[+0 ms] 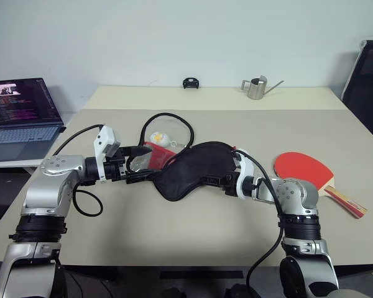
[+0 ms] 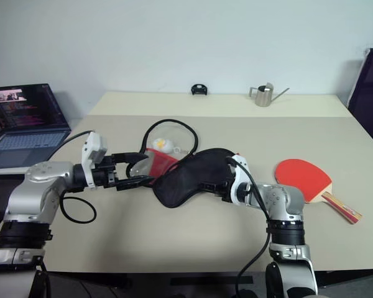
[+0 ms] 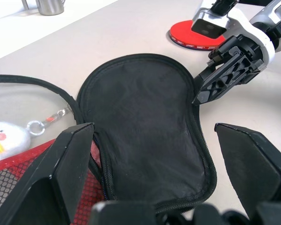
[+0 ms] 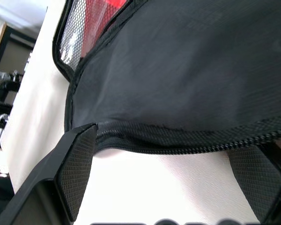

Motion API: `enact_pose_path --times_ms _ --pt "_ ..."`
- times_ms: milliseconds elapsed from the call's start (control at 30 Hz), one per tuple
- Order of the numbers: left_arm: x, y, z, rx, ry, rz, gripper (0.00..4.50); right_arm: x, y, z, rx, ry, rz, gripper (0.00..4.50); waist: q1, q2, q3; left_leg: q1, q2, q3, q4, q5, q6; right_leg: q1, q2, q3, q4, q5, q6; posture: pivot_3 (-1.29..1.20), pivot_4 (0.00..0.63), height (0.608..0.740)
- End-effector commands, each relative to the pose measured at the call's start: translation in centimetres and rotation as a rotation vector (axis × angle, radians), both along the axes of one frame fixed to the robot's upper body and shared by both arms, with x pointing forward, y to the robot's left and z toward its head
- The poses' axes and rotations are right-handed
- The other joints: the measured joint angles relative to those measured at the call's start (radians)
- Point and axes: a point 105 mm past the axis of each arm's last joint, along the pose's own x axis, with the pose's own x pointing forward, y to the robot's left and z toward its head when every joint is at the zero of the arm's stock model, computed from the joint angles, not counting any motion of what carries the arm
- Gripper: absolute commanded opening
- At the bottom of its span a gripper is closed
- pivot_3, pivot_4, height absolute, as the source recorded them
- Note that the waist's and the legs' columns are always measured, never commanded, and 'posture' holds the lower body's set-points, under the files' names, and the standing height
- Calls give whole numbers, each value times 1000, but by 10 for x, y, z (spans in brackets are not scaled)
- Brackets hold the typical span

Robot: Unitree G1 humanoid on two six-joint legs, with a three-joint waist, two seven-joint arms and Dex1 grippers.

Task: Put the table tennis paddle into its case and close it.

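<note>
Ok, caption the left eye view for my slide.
Both open grippers, left and right, flank the black case; the paddle waits on the table.

Plain pale wall [image 1: 186,37] behind – even, soft light. Wide beige table [image 1: 193,236], second beige table [image 1: 211,97] butted against its far edge. Open laptop [image 1: 22,118] on a low surface at left; dark chair [image 1: 368,87] at right.

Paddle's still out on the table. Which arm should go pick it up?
Right, probably. The table tennis paddle lies just outboard of the right gripper, which is open at the case edge. The left gripper, also open, sits beyond the case.
</note>
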Motion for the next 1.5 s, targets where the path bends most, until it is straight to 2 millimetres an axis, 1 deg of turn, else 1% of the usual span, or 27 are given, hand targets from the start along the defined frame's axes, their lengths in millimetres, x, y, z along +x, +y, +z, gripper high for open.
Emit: enact_pose_path --times_ms 33,133,300,367,400,567,767,967,1100,1300,1400,1500 --pt "0 -2 13 10 -57 -10 4500 1 6 5 20 -2 -11 3921 -1 0 0 0 0 0 0 0 0 0 0 0 0 0 0 0 150 740" --pt "0 -2 13 12 -57 -10 4500 2 9 4 35 14 -28 2856 -2 0 0 0 0 0 0 0 -1 -1 0 0 3 0 0 0 150 740" --pt "-1 -3 12 12 -56 -9 4500 3 20 7 84 41 -48 944 -3 0 0 0 0 0 0 1 -2 -3 0 1 6 0 0 0 150 740" --pt "-2 -3 11 11 -55 -7 4500 4 23 8 103 52 -69 249 -3 0 0 0 0 0 0 1 -2 -4 0 1 7 0 0 0 150 740" --pt "-2 -3 11 11 -55 -6 4500 5 24 8 110 57 -79 49 -4 0 0 0 0 0 0 2 -3 -5 0 2 8 0 0 0 150 740" --pt "-3 -3 11 10 -53 -3 4500 8 19 8 114 76 -106 49 -6 0 0 0 0 1 0 2 -4 -6 0 2 12 0 0 0 150 740" --pt "-4 -4 9 10 -51 -6 4500 12 1 12 75 71 -108 49 -9 0 0 0 -1 0 0 3 -5 -7 0 2 13 0 0 0 150 740" --pt "-4 -5 9 7 -51 -6 4500 18 -10 17 66 59 -128 49 -12 0 0 0 0 0 0 3 -5 -7 1 2 13 0 0 0 150 740" --pt "-2 -7 10 6 -52 -7 4500 26 -34 18 11 45 -157 49 -10 0 0 -1 -1 1 0 3 -5 -7 0 2 13 0 0 0 150 740" --pt "-3 -13 9 6 -52 -26 4500 29 -60 14 -94 44 -142 49 -12 0 0 -1 0 1 0 3 -4 -7 0 2 12 0 0 0 150 740" --pt "-3 -15 10 5 -54 -35 4500 34 -75 18 -149 26 -139 49 -13 0 0 -1 0 1 0 2 -2 -7 0 2 12 0 0 0 150 740" --pt "-3 -16 11 5 -56 -40 4500 43 -89 25 -194 -8 -147 49 -13 0 0 -1 0 2 0 2 -1 -7 0 2 12 0 0 0 150 740"
